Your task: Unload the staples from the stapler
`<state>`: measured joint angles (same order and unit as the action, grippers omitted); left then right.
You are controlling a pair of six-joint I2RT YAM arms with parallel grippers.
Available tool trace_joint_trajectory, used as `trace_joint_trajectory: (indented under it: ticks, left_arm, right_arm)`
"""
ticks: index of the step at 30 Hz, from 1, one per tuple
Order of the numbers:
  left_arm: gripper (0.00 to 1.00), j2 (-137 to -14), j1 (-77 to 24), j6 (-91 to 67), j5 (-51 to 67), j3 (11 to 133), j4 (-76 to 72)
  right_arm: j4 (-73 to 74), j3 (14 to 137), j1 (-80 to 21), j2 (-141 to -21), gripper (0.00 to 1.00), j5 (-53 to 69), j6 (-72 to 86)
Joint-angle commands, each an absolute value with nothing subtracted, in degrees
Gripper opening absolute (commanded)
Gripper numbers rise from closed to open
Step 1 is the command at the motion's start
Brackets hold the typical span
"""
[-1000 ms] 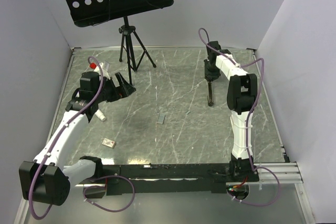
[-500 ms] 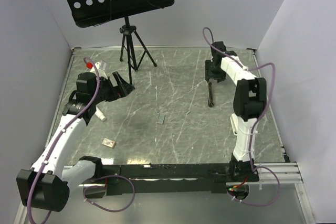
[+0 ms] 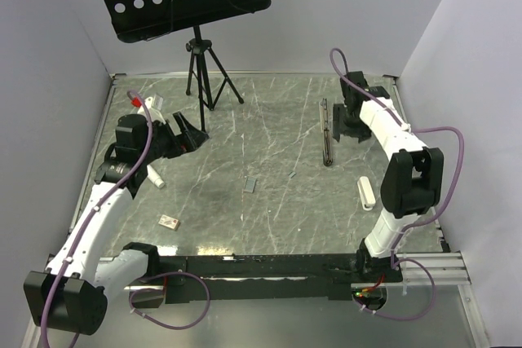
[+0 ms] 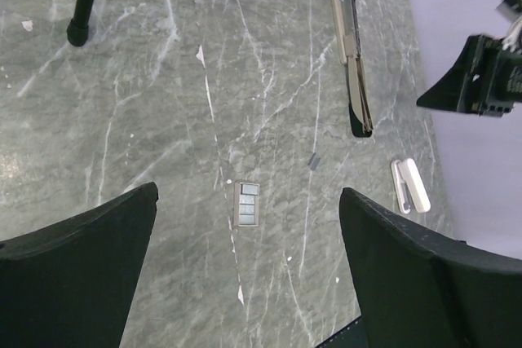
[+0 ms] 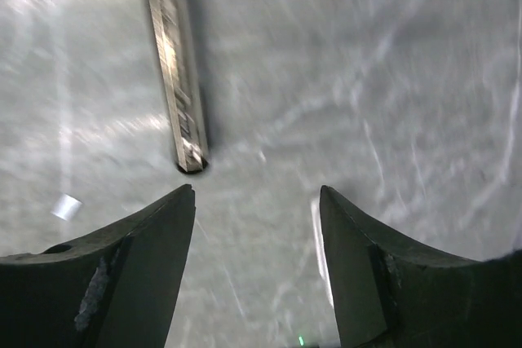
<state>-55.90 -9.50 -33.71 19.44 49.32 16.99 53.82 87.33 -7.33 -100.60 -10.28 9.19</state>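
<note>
**One stapler, two gaping grippers**

Near: one tan block (image 3: 169, 221). Mid-frame: staples (image 3: 250, 184), one flat grey strip plus a smaller bit. Right of centre: one slim metallic stapler (image 3: 327, 132), lying free. Left gripper (image 4: 247, 193) and right gripper (image 5: 256, 191) spread wide, empty. Far: one black tripod (image 3: 200, 63).

The surface (image 3: 269, 201) was dark grey-green marble with thin white veins all over. The stapler (image 4: 354, 59) was silvery-beige on a dark base, the staples (image 4: 247, 203) a dull grey, and that stand (image 3: 188, 20) plain black with a dotted hole pattern.
</note>
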Motion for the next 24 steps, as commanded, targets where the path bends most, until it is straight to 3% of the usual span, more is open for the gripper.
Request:
trace_joint_trajectory:
  ticks: [1,8,24]
  left_arm:
    - [0.97,-54.6,-9.2,-34.6,22.2,48.9,13.8]
    - [0.97,-56.5,-11.3,-36.6,25.8,47.8,11.8]
    - [0.97,-54.8,-13.3,-35.6,22.7,48.4,13.5]
  right_arm:
    - [63.3,83.9,-6.9,-97.1,0.72,-15.3,11.5]
    - [67.0,75.2,-6.2,-100.7,0.74,-12.1,10.5]
    - [63.1,74.6,1.4,-106.3,0.76,-9.2,6.6]
